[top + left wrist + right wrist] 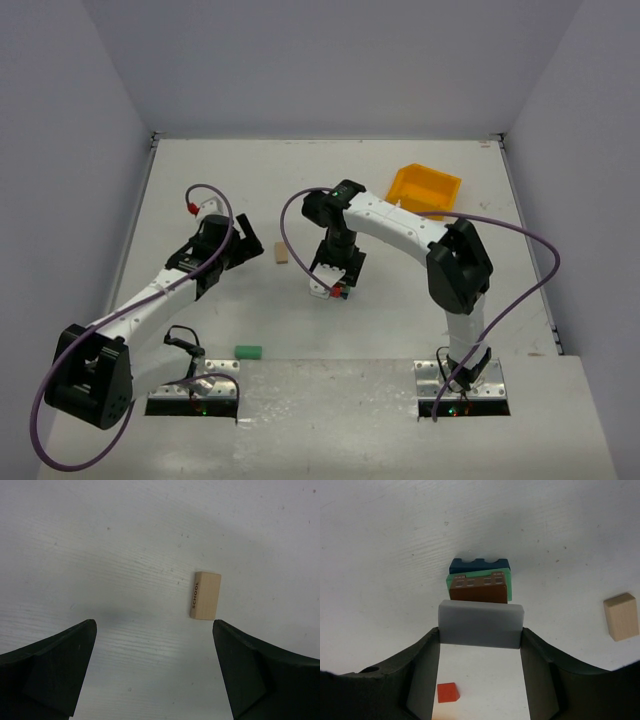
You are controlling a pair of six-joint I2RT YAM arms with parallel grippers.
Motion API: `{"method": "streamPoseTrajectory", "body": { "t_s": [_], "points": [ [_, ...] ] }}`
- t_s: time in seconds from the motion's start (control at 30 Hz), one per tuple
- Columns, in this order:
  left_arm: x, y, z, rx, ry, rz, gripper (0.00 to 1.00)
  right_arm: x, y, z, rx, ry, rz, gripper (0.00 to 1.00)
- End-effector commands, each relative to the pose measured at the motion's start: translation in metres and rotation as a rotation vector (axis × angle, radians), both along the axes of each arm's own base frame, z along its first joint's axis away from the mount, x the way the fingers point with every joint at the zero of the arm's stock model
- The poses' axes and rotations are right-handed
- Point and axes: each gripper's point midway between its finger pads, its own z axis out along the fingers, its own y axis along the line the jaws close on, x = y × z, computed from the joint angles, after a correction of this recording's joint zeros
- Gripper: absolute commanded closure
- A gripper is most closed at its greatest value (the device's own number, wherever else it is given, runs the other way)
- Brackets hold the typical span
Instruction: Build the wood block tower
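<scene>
Listing the contents of the counter point(200, 180), item by item.

Right hand point(480, 630): closed on a grey block point(481, 622), one finger against each of its ends. The block lies level across the gap.

Wood block tower point(479, 582): directly ahead of the right hand's fingertips, just past the grey block. It has three layers: a dark blue piece point(479, 566) with a notched edge at the bottom, a green slab point(451, 582) on it, and a reddish-brown block point(480, 591) printed with small pale windows on top. Whether the grey block touches the top layer cannot be told.

Red cube point(448, 692): small, alone on the counter, under the right hand, behind its fingertips.

Left hand point(154, 625): wide open, both dark fingers apart, holding nothing.

Tan block point(205, 595): lying flat, ahead of the left hand and nearer its right finger, clear of both. The word SCHOOL is printed along one side. It lies between the two hands in the top view point(281, 254), and in the right wrist view it sits off to one side of the tower point(621, 616).

Green block point(247, 351): near the arm bases, well behind both hands.

Yellow bin point(440, 180): beyond the right hand, well apart.
</scene>
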Motion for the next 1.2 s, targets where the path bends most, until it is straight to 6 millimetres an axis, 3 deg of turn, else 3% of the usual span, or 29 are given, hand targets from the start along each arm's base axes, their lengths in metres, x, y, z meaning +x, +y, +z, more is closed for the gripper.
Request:
{"method": "streamPoseTrajectory", "body": {
  "t_s": [0.0,0.9,1.17],
  "points": [
    [0.015,-0.005,0.021,-0.011,-0.070,-0.009,0.00,-0.028,-0.021,0.013,-0.069,0.104,0.066,0.58],
    [0.015,-0.004,0.012,0.002,-0.041,-0.008,0.00,-0.035,-0.017,0.001,-0.089,0.105,0.201,0.50],
    [0.015,-0.004,0.011,0.003,-0.039,-0.007,0.00,-0.034,-0.017,0.002,-0.094,0.102,0.191,0.43]
  ]
}}
